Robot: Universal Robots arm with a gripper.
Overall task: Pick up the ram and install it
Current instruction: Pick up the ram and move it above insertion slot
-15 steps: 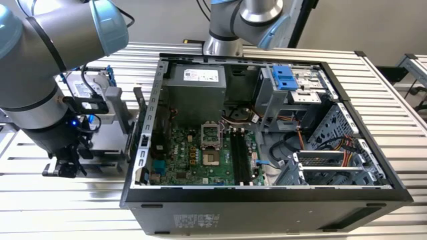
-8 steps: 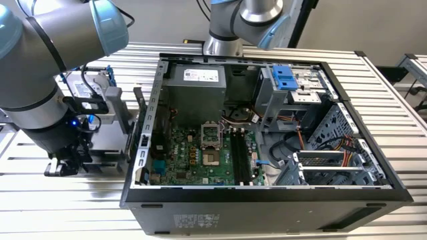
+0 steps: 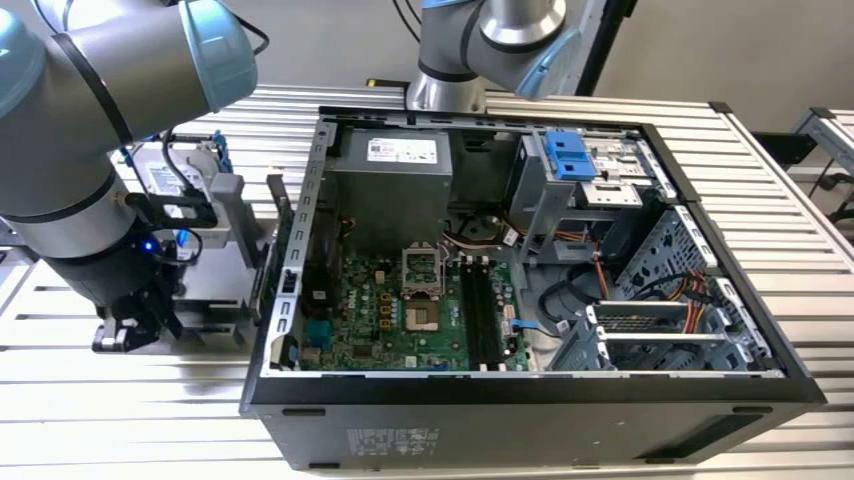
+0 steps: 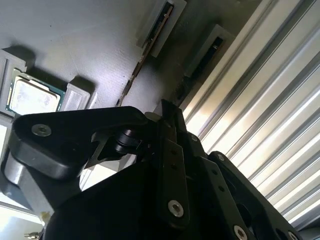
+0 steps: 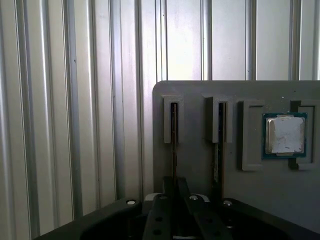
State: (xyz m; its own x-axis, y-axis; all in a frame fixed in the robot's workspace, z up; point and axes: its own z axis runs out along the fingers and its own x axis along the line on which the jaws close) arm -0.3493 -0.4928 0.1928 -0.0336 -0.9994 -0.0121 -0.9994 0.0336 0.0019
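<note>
Ram [image 5: 173,135]: stands on edge in grey tray [image 5: 200,175] slot, at nine o'clock of computer case [image 3: 534,400] on tabletop [image 3: 134,420]. Fingers [image 5: 184,192]: pinching its upper edge. Risks: a skewed lift would likely bind it in the slot; thin grip may slip.

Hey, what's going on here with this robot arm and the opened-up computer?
The robot arm has its gripper down over a grey parts tray that sits beside the open computer case, on the exterior view's left. The gripper is lined up with the ram, which stands on edge in a tray slot. A second stick stands in the neighbouring slot, and a processor chip lies in a recess. The ram is not yet installed in the case.
</note>
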